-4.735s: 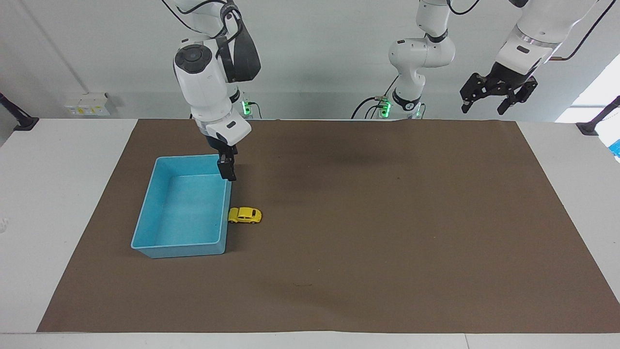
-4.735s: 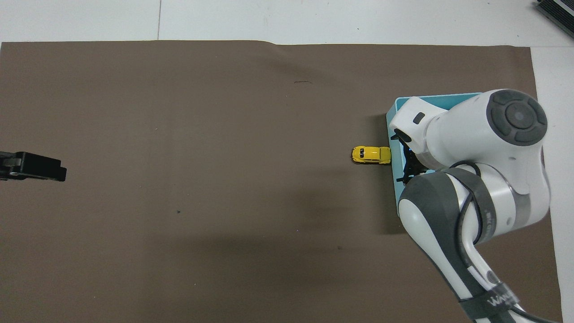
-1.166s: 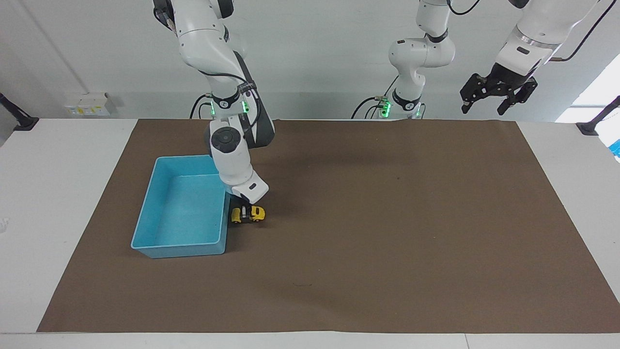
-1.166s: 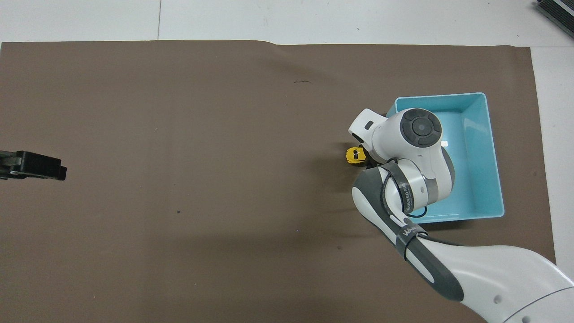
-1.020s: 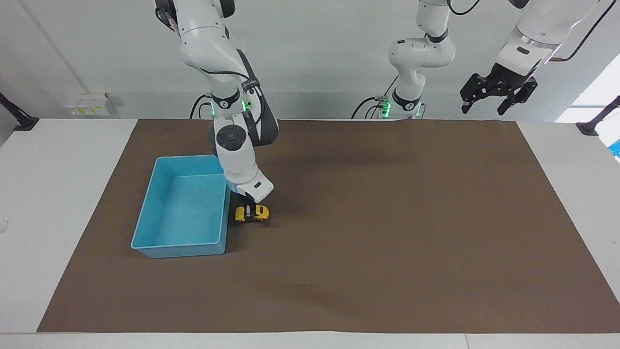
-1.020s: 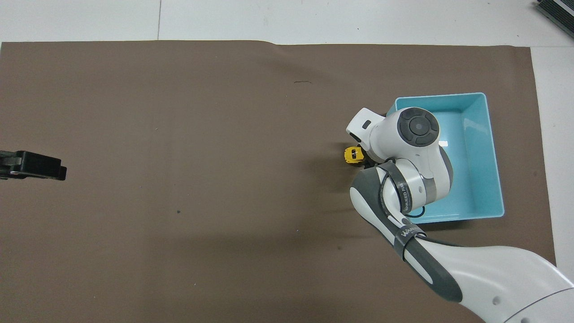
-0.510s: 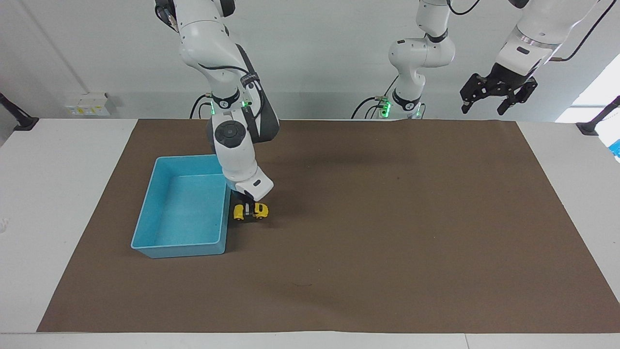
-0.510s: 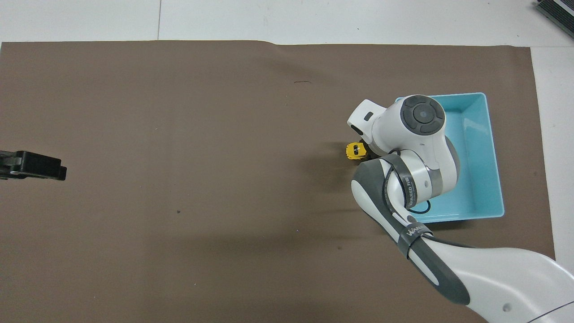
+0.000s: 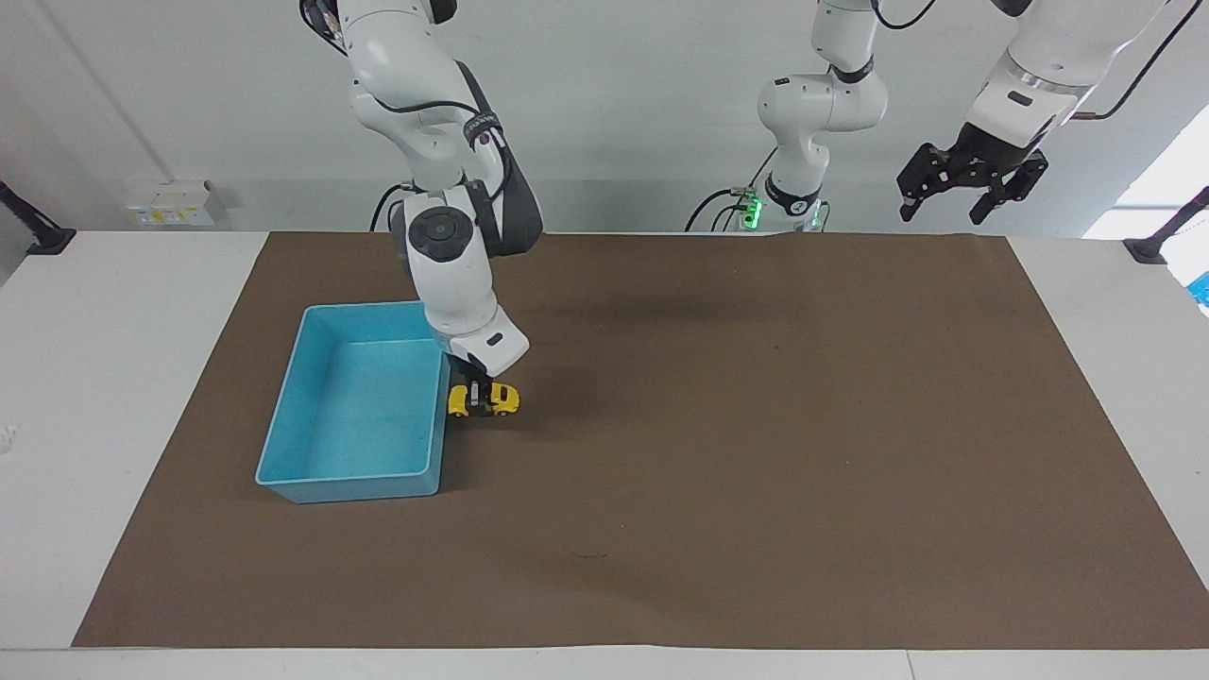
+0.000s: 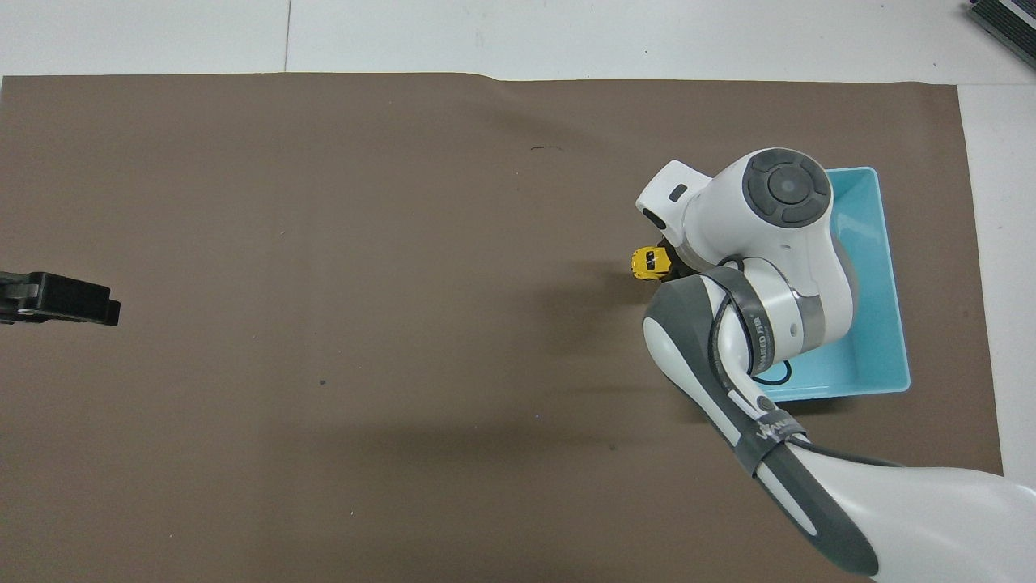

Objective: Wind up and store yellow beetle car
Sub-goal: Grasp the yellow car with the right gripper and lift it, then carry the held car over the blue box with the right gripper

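The yellow beetle car (image 9: 483,399) is pinched across its middle by my right gripper (image 9: 483,395), which is shut on it. The car hangs a little above the brown mat, close beside the blue bin's (image 9: 351,487) wall that faces the left arm's end. In the overhead view only the car's end (image 10: 649,263) shows past the right arm's wrist, and the gripper itself is hidden there. My left gripper (image 9: 973,189) waits open high over the left arm's end of the table; its dark tip (image 10: 61,298) shows at the overhead view's edge.
The blue bin (image 10: 889,267) has nothing in it and sits on the brown mat (image 9: 756,453) toward the right arm's end. The right arm's elbow and wrist hang over the bin's corner nearest the robots.
The right gripper has come down, closed on the car and lifted it off the mat. The left arm has not moved.
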Controlling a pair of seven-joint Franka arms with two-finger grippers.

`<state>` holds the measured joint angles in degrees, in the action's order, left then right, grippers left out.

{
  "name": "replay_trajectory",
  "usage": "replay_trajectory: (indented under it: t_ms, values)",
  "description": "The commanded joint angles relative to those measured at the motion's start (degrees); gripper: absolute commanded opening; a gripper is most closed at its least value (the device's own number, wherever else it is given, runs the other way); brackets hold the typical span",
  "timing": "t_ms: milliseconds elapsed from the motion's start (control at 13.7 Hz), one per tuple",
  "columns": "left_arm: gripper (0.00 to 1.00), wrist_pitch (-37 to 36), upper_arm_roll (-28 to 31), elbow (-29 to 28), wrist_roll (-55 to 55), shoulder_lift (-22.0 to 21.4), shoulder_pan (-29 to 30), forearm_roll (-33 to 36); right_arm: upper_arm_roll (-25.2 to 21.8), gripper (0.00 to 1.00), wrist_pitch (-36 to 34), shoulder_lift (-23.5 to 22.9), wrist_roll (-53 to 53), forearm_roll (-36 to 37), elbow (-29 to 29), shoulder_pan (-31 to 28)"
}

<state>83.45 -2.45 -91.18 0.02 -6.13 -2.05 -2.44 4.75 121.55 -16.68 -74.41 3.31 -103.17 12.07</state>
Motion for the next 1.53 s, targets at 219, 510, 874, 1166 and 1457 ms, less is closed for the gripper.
replay_trajectory:
  t_ms: [219, 510, 874, 1166, 1457]
  values:
    - [1.0, 0.0, 0.0, -0.2, 0.5, -0.3, 0.4, -0.5, 0.3, 0.12, -5.0, 3.4, 0.8, -0.2, 0.7, -0.8]
    - [1.0, 0.0, 0.0, -0.2, 0.5, -0.3, 0.4, -0.5, 0.2, 0.12, -6.5, 4.0, -4.1, -0.3, 0.3, -3.7]
    - [1.0, 0.0, 0.0, -0.2, 0.5, -0.3, 0.4, -0.5, 0.2, 0.12, -10.0, 5.7, -9.4, -0.4, 0.2, -8.2]
    - [1.0, 0.0, 0.0, -0.2, 0.5, -0.3, 0.4, -0.5, 0.2, 0.12, -11.3, 6.1, -15.6, -0.8, -0.6, -12.4]
    - [1.0, 0.0, 0.0, -0.2, 0.5, -0.3, 0.4, -0.5, 0.2, 0.12, -11.1, 7.4, -19.8, -0.8, -3.3, -15.6]
